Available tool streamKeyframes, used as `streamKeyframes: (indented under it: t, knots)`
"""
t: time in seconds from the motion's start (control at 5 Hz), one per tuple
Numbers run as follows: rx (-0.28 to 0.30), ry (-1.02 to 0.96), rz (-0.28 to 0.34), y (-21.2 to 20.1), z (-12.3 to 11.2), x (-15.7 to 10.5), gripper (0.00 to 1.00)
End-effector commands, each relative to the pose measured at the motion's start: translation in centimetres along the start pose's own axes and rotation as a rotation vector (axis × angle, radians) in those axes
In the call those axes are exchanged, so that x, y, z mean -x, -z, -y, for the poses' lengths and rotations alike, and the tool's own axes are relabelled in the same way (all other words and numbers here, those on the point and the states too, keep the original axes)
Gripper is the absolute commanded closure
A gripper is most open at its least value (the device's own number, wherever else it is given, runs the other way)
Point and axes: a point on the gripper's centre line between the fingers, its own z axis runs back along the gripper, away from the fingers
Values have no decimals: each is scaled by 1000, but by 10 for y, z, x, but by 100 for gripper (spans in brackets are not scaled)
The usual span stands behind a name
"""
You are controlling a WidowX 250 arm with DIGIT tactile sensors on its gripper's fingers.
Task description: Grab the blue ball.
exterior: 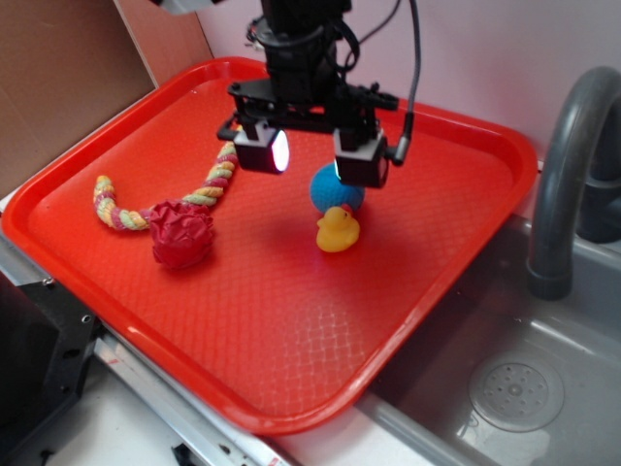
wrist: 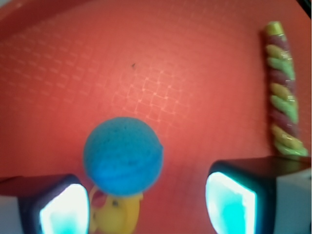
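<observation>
The blue ball rests on the red tray, touching a yellow rubber duck. My gripper hovers above the tray with its jaws wide apart and nothing between the pads. In the exterior view its left finger hides the ball's upper part. From the wrist the ball lies ahead of the left pad, closer to it than to the right pad.
A red ruffled ball with a striped rope tail lies on the tray's left part. A grey sink with a curved faucet lies right of the tray. A brown board stands at the back left.
</observation>
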Motion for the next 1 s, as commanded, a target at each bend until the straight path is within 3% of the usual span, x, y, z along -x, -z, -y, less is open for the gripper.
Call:
streamKeyframes:
  t: [0.0, 0.2, 0.6, 0.8]
  knots:
    - [33, 8, -26, 25, 6, -10, 0]
    - [23, -7, -23, 30, 8, -10, 100]
    - [42, -81, -32, 26, -6, -22, 100]
    - [37, -127, -21, 3, -19, -22, 100]
